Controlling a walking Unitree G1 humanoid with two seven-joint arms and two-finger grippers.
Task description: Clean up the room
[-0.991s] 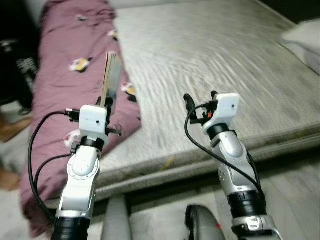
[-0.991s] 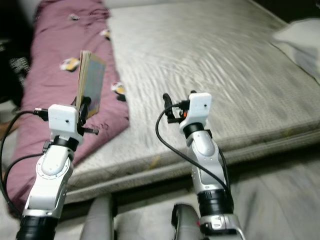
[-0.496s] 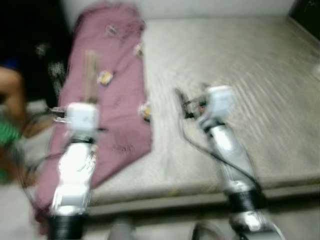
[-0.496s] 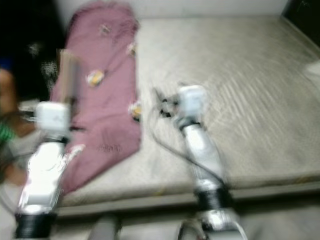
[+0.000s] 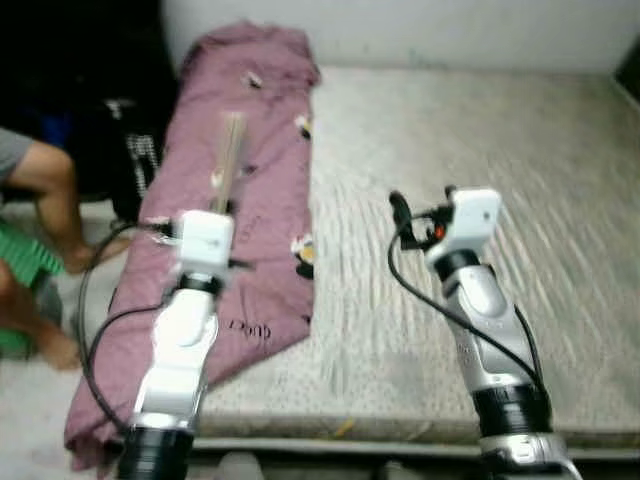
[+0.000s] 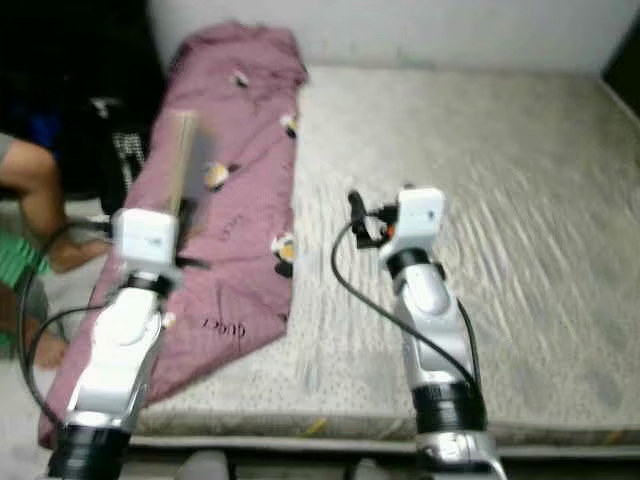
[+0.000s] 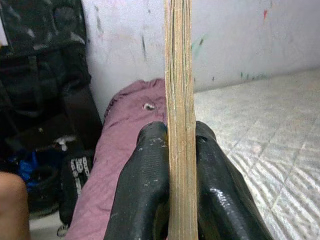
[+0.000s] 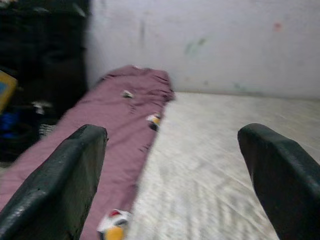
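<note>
My left gripper (image 5: 225,205) is shut on a thin book (image 5: 230,160), held upright on edge above the maroon blanket (image 5: 240,110). In the left wrist view the book (image 7: 180,100) stands clamped between both black fingers (image 7: 145,195). My right gripper (image 5: 420,200) is raised over the grey mattress (image 5: 500,130) with its fingers (image 8: 65,185) wide apart and nothing between them.
The maroon blanket with small cartoon prints lies along the mattress's left side. A person's bare leg (image 5: 45,195) and something green (image 5: 20,290) are at the far left by dark bags (image 5: 90,90). A white wall (image 5: 450,30) runs behind the bed.
The camera has swung left and tilted up, so the bed's front edge sits lower and a person's leg has come into view. Both grippers have risen, the book still held.
</note>
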